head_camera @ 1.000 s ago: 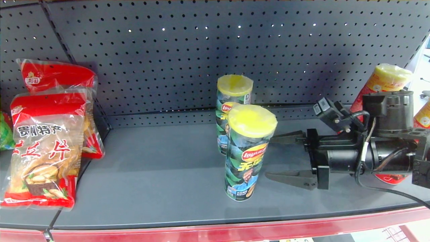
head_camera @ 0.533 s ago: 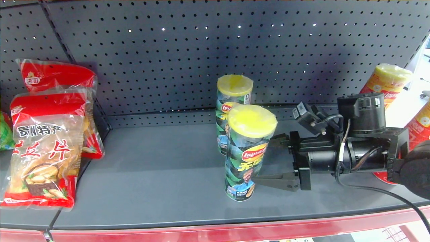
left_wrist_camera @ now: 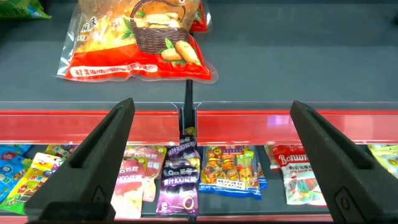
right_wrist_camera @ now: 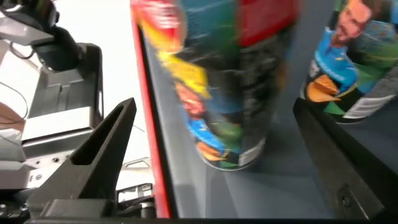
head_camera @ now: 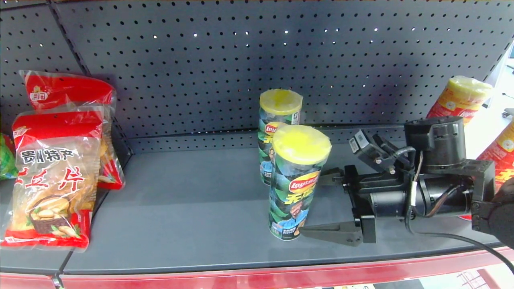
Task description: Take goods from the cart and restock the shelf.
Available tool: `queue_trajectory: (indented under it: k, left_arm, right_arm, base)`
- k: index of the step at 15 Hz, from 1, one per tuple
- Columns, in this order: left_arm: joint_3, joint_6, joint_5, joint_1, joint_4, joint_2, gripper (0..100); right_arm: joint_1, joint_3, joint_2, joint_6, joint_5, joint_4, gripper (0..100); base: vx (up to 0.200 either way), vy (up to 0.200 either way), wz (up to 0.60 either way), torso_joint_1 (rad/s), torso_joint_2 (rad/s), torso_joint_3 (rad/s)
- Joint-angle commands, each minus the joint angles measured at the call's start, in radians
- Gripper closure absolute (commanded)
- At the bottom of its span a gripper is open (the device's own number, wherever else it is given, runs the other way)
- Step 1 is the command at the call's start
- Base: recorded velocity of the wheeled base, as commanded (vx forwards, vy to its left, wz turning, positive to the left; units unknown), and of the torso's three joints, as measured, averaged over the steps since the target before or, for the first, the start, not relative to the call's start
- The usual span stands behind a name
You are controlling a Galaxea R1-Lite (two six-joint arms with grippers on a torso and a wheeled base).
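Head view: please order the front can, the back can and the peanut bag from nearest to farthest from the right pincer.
1. Front can, directly at the right pincer.
2. Back can, just behind the first.
3. Peanut bag, far left.

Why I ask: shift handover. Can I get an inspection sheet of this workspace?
Surface: grey shelf, red front lip, pegboard behind.
Job's things: two green chip cans upright, front can ahead of rear can.
Clutter: red snack bags left; orange cans right.
Grippers: right pincer open, fingers either side of front can; left pincer open, facing the lip.
Cables: black cable trailing from right arm.
Surroundings: candy packs below the lip.
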Motion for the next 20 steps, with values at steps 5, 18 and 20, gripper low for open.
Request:
queue_trajectory:
  k: [5, 18, 20]
  left_arm:
    - [0.0, -0.002, 0.0, 0.0, 0.0, 0.001, 0]
    - [-0.001, 0.0, 0.0, 0.001, 0.0, 0.001, 0]
    - [-0.001, -0.002, 0.0, 0.001, 0.0, 0.001, 0]
  right_arm:
    - [0.013, 0.028, -0.037, -0.001, 0.0, 0.0, 0]
    - [0.051, 0.083, -0.076, 0.003, 0.0, 0.0, 0]
    - [0.051, 0.083, -0.076, 0.003, 0.0, 0.0, 0]
  base:
    - [0.0, 0.0, 0.0, 0.0, 0.0, 0.0]
    - [0.0, 0.0, 0.0, 0.0, 0.0, 0.0]
    - [0.0, 0.0, 0.0, 0.0, 0.0, 0.0]
